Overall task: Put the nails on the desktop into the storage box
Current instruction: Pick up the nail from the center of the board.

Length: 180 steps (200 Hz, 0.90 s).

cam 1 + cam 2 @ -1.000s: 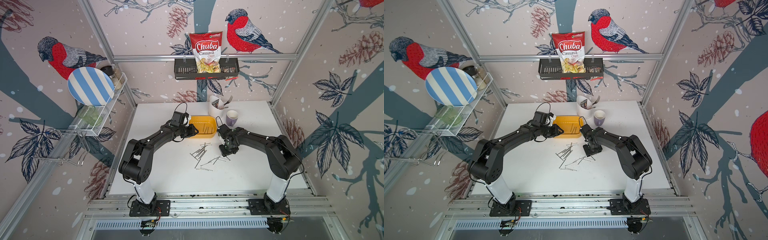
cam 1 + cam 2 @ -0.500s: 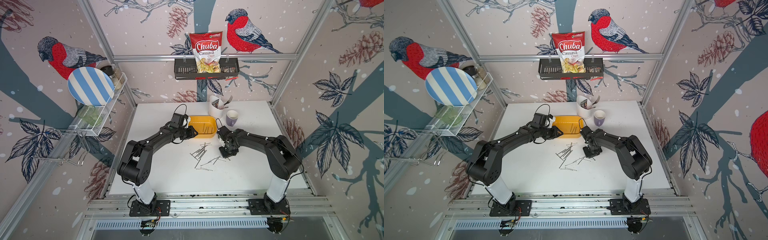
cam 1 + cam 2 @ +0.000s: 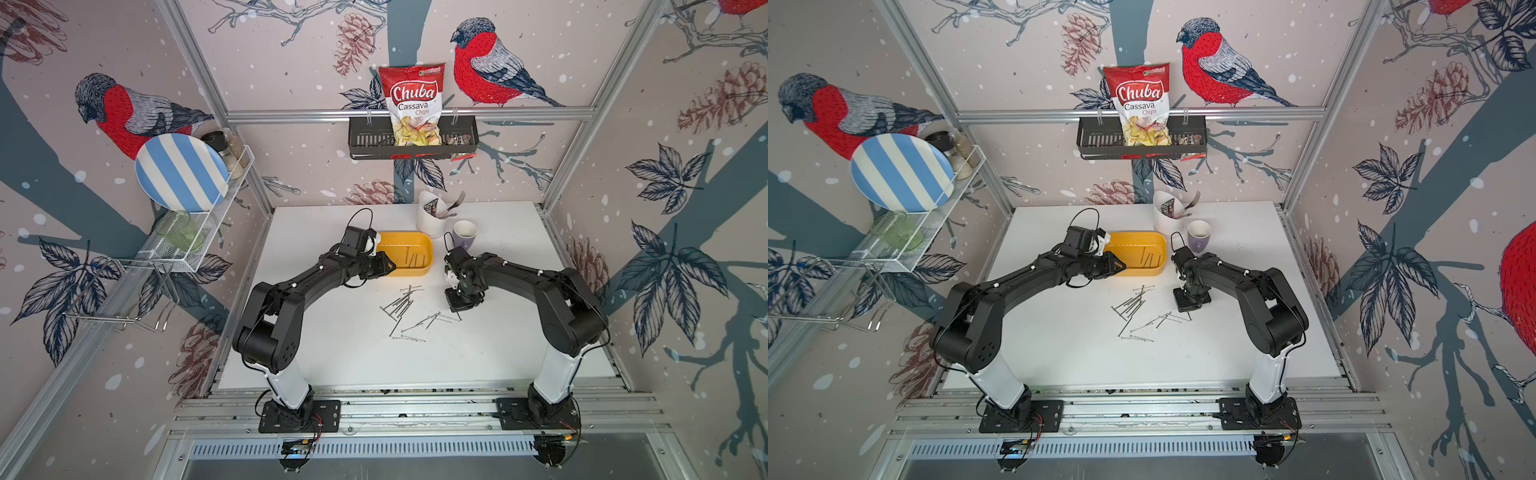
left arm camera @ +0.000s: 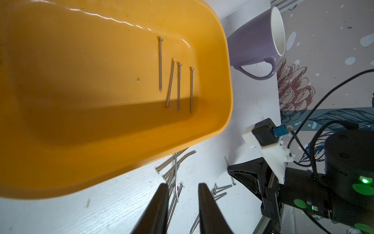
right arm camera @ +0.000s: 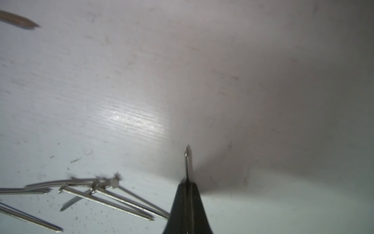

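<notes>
My right jaws are pinched shut on one nail (image 5: pixel 187 162), tip poking out — ready to lift. From there the storage box (image 3: pixel 409 271) lies at ten o'clock, loose nails (image 3: pixel 401 305) on the desk (image 3: pixel 332 353) at eight. My left jaws, narrowly parted and empty, sit beside the box — off that route, I judge.

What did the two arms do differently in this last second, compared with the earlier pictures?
The right gripper shifted slightly right, away from the box, and shut on one nail, whose tip sticks out between its closed jaws. The left gripper stayed open beside the storage box; the four nails in the box and the loose pile look unmoved.
</notes>
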Each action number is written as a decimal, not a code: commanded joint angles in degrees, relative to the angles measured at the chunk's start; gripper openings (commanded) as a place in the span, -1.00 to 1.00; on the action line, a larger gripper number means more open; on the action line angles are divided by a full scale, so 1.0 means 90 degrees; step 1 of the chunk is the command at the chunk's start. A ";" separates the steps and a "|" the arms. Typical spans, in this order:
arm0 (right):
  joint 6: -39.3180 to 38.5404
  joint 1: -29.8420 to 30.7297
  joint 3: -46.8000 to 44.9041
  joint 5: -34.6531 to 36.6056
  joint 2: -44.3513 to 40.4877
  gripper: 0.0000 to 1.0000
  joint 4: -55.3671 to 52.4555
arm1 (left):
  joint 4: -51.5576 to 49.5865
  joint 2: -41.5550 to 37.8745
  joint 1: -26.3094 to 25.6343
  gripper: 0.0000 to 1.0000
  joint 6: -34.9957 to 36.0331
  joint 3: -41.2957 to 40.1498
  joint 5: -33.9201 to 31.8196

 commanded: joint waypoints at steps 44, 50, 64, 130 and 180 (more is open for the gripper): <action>0.0254 -0.0884 0.0601 -0.0960 -0.0586 -1.00 0.0147 | 0.0769 0.0049 0.0005 -0.41 -0.0434 0.0116 0.0537; 0.0274 -0.0967 0.0624 -0.1233 -0.0648 -1.00 0.0217 | 0.0881 0.0079 0.0002 -0.41 -0.0492 0.0111 0.0627; 0.0362 -0.1107 0.0649 -0.1832 -0.0836 -1.00 0.0460 | 0.1168 0.0132 0.0005 -0.41 -0.0668 0.0120 0.0883; 0.1484 -0.1231 0.0616 -0.3685 -0.1120 -1.00 0.1924 | 0.1864 0.0388 -0.0104 -0.42 -0.0980 0.0300 0.1663; 0.1753 -0.0839 0.0809 -0.3997 -0.0877 -1.00 0.2457 | 0.2194 0.0438 -0.0149 -0.45 -0.1227 0.0292 0.1912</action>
